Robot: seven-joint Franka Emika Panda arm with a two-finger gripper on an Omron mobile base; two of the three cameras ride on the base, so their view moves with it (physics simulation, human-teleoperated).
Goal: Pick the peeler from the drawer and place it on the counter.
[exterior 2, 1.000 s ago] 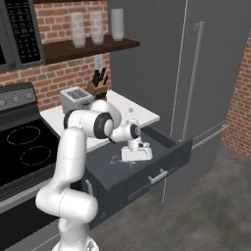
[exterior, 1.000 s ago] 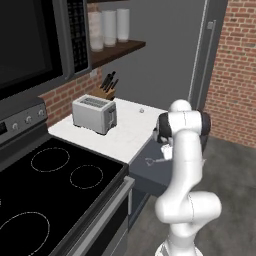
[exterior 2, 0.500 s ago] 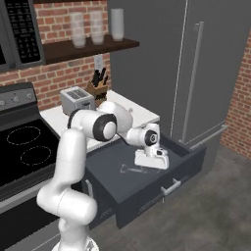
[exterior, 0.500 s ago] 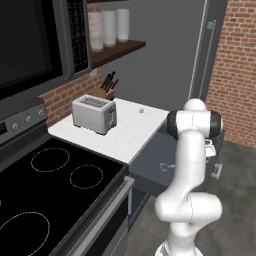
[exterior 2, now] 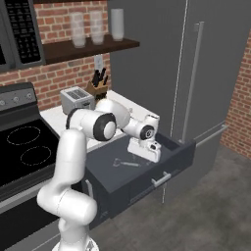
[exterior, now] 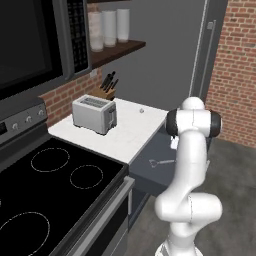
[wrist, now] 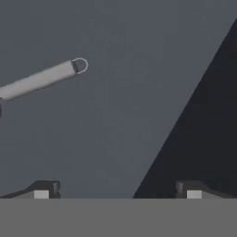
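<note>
Our gripper (exterior 2: 145,156) hangs over the open drawer (exterior 2: 147,171) with its fingers spread wide, holding nothing. We judge the task barely begun: the peeler (exterior 2: 125,163) lies flat on the drawer floor, alone in there, and the counter (exterior: 127,131) awaits it.

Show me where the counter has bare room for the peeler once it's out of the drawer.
The counter is bare between the toaster and its edge over the drawer. A small knob-like thing sits near the back. It is crowded at the toaster and knife block. The peeler lies beside the open claw.
</note>
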